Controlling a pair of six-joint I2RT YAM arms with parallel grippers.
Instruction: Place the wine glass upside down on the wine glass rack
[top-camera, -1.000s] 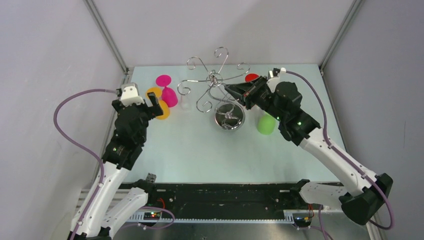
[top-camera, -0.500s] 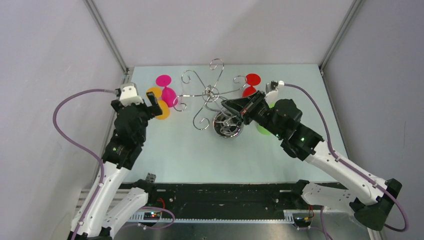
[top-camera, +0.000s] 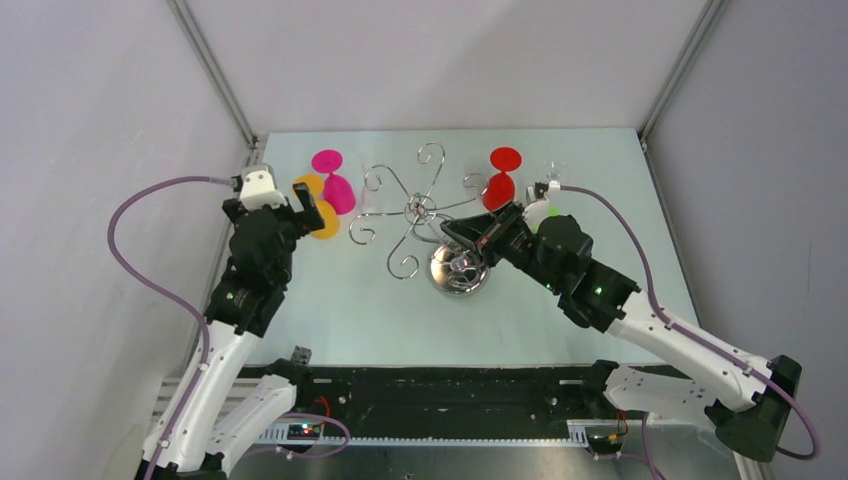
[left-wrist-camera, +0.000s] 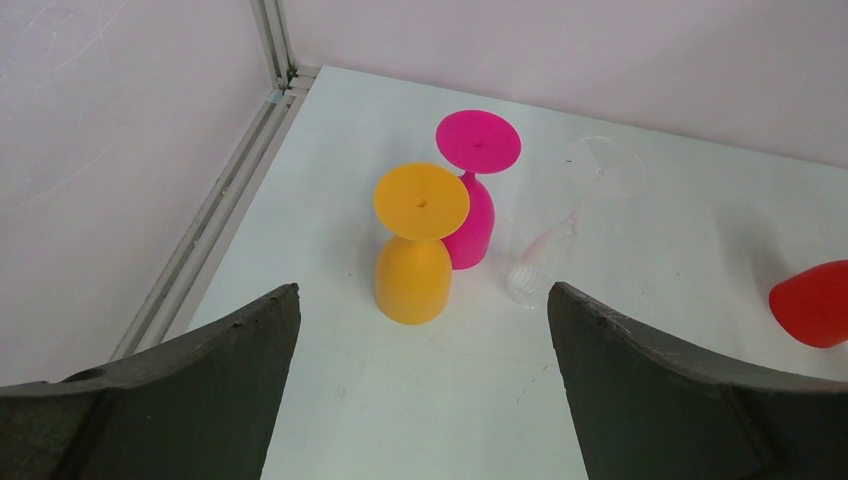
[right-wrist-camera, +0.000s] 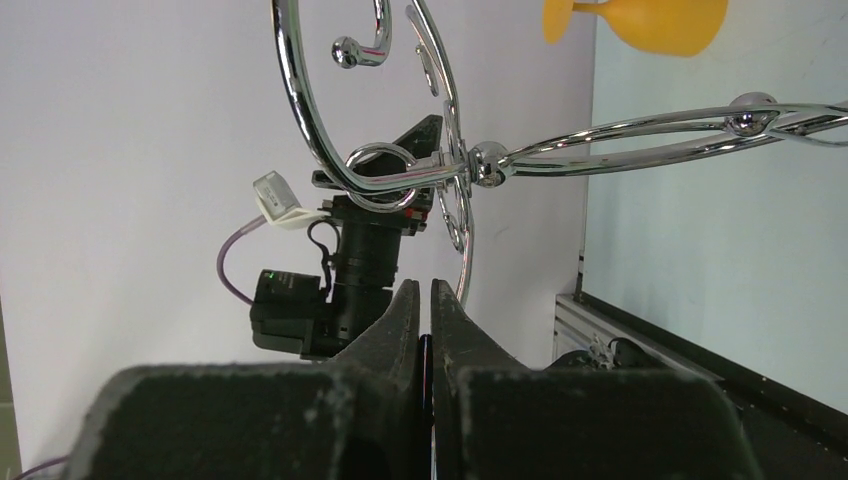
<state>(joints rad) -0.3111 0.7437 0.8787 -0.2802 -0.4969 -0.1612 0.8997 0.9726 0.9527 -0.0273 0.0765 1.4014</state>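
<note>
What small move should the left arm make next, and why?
Probably lower the open left gripper onto the stem of the orange glass: the glass stands upside down just ahead, this gripper holds nothing, and the rack carries no glass yet.

a: left arm?
b: reaching toward 12 o'clock, left gripper (top-camera: 310, 208) spread wide.
a: and the right arm?
b: stretched high toward 10 o'clock, wrist rolled sideways, right gripper (right-wrist-camera: 425, 292) pinched together.

Chrome wine glass rack (top-camera: 424, 208) stands mid-table, between upturned pink glass (top-camera: 338, 192) and red glass (top-camera: 500, 188).
</note>
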